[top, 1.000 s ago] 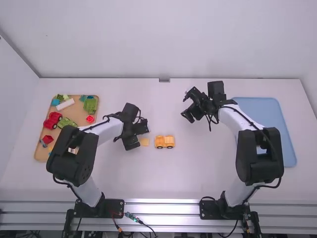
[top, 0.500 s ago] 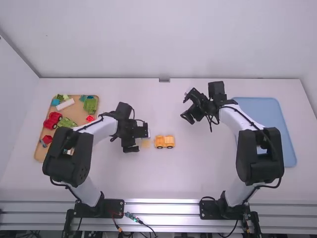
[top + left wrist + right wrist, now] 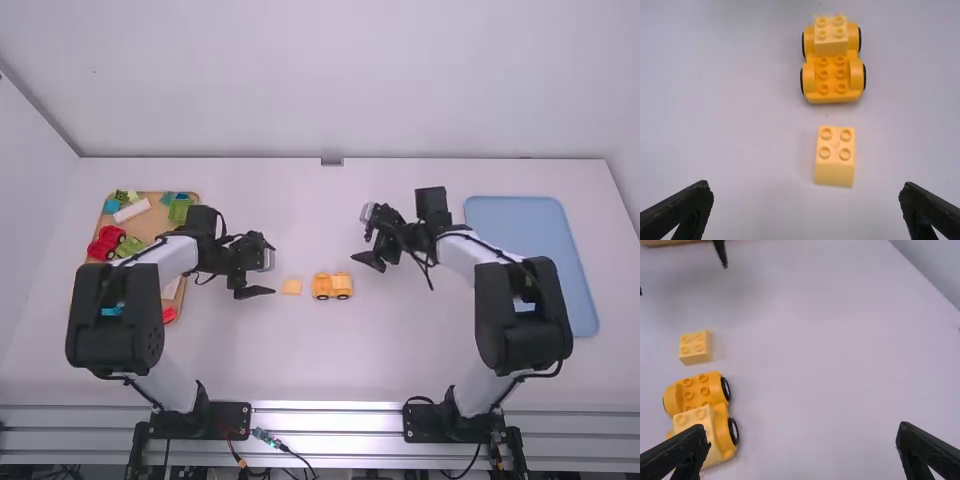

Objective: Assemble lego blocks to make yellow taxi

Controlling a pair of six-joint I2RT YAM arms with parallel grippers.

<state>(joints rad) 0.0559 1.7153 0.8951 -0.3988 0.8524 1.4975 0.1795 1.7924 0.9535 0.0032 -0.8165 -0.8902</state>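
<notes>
My left gripper stands open, a little left of a loose light-yellow block on the table. In the left wrist view the left gripper has nothing between its fingers; ahead lies the block. Beyond it stands the yellow car base with black wheels, one light-yellow block seated on one end and bare studs on the other. My right gripper hangs open and empty, up and right of the car base. The right wrist view has the right gripper over bare table beside the car base.
At the far left a wooden tray holds red, green, blue and white pieces, partly covered by the left arm. A blue tray lies at the far right, behind the right arm.
My left gripper has drawn up and a little left from beside the loose block, and now stands wide open. The right gripper has shifted slightly left and down the picture.
</notes>
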